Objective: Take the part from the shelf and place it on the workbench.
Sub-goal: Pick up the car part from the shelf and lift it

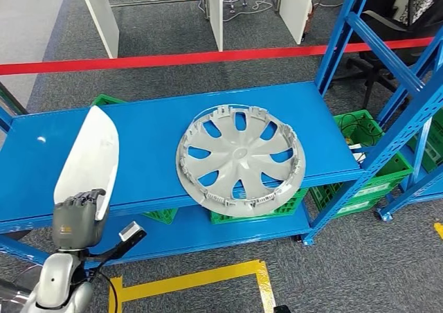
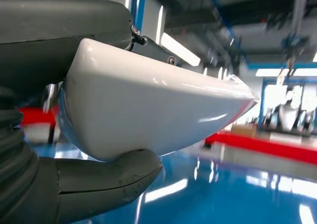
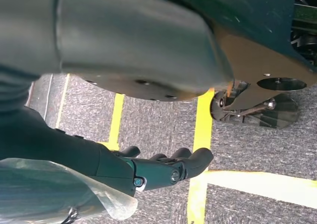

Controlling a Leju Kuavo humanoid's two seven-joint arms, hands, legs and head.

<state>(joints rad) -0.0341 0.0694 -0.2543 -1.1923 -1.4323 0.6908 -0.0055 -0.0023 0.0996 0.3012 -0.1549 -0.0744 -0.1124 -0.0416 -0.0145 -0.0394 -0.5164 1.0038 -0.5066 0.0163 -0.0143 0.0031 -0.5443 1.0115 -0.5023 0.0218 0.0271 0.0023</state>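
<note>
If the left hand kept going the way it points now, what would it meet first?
Likely nothing soon: the left hand, holding the white part, points over bare blue shelf; the wheel cover lies off to its right. Depth is uncertain.

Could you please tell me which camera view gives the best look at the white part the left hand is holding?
The head view: the white part shows whole above the left hand, over the blue shelf. The left wrist view shows it close up, pressed between thumb and fingers, its far end in view. The right wrist view looks at the floor.

Grey carpet (image 1: 209, 70) — yellow floor tape (image 1: 156, 60).
</note>
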